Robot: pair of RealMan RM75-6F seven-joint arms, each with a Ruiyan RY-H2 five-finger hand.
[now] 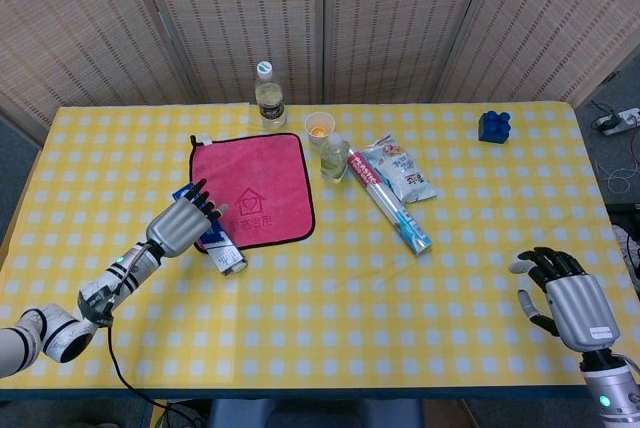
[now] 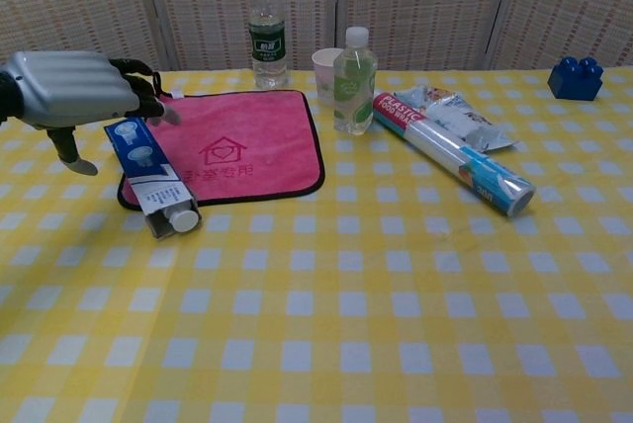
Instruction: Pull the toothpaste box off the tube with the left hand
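Observation:
The blue and white toothpaste box [image 2: 150, 178] lies on the left edge of the pink cloth, and the tube's white cap [image 2: 184, 218] pokes out of its near end. In the head view the toothpaste box [image 1: 219, 245] is partly covered by my left hand [image 1: 182, 223]. My left hand [image 2: 74, 90] hovers above the box's far end with its fingers spread, holding nothing. My right hand [image 1: 560, 293] hovers open near the table's front right edge, far from the box.
A pink cloth [image 2: 244, 147] lies under the box. Behind it stand a water bottle [image 2: 265, 28], a paper cup [image 2: 324, 70] and a small bottle [image 2: 354, 72]. A foil roll [image 2: 450, 152] and snack packet [image 2: 465, 117] lie right; a blue brick [image 2: 576, 77] sits far right.

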